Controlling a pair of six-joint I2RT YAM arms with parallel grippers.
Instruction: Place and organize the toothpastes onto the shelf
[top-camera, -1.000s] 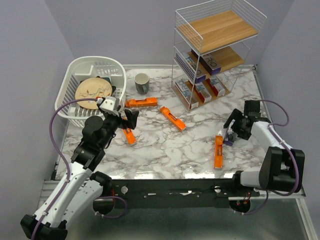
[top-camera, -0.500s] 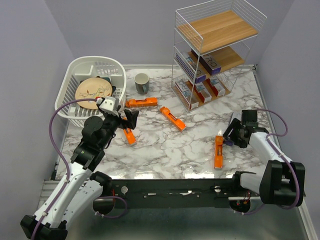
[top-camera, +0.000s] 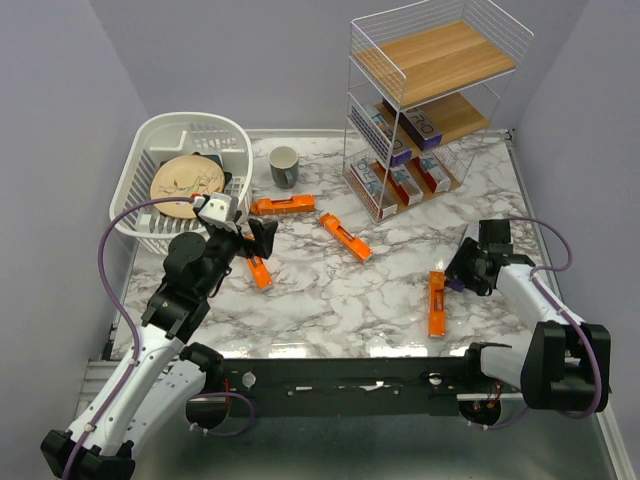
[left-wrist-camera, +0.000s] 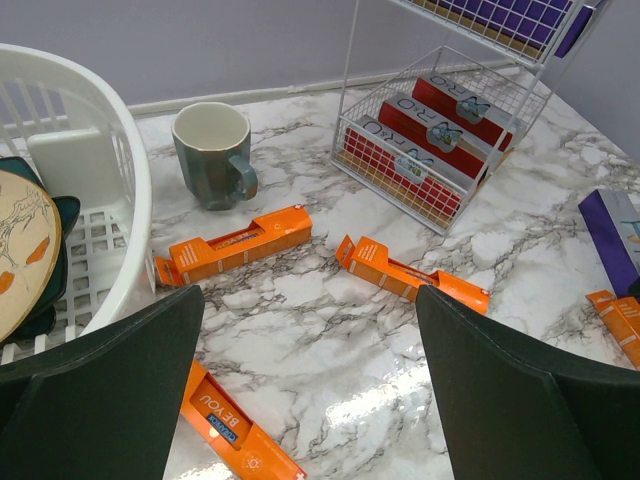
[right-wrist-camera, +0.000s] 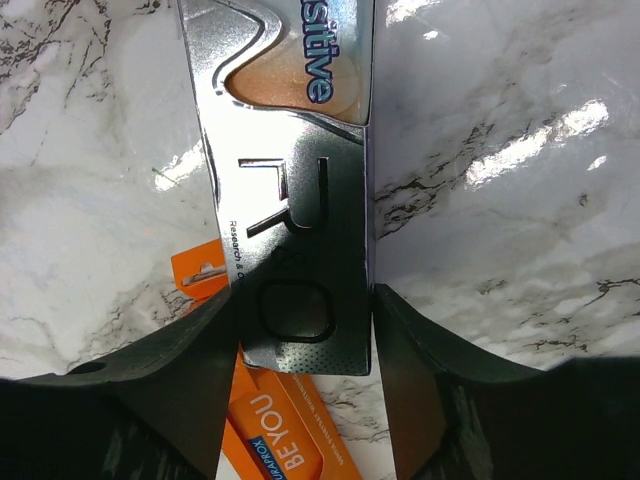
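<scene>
The right jaws, at the end of the right arm (top-camera: 525, 290), press against the two long sides of a silver toothpaste box (right-wrist-camera: 285, 150), close to its lettered end rather than its middle. How firmly they bite I cannot tell. The box lies flat near the right edge of the tabletop (top-camera: 330, 300), and its gripped end appears to rest over the end of an orange toothpaste box (right-wrist-camera: 270, 440).

I judge the box to be light hollow card: stiff along its length, easily dented across its width, with a glossy foil face that may slip. The narrow sides are the right place to hold it. An end hold will probably let the long free part sag or swing, so a hold nearer the middle would carry steadier.

The left jaws, on the left arm (top-camera: 190, 280), are spread wide and hold nothing. They hang above an orange box (left-wrist-camera: 235, 430) near the left edge.

Two more orange boxes (left-wrist-camera: 235, 245) (left-wrist-camera: 410, 280) lie mid-tabletop on polished marble, which looks slick.

The shelf (top-camera: 440, 60) stands at the far right corner. Its top board is bare, the middle tier holds silver-purple boxes (top-camera: 400, 130), and the bottom tier holds white-red boxes (left-wrist-camera: 430, 140). A mug (left-wrist-camera: 212, 155) and a dish basket (top-camera: 235, 135) sit far left, well apart from the shelf.
</scene>
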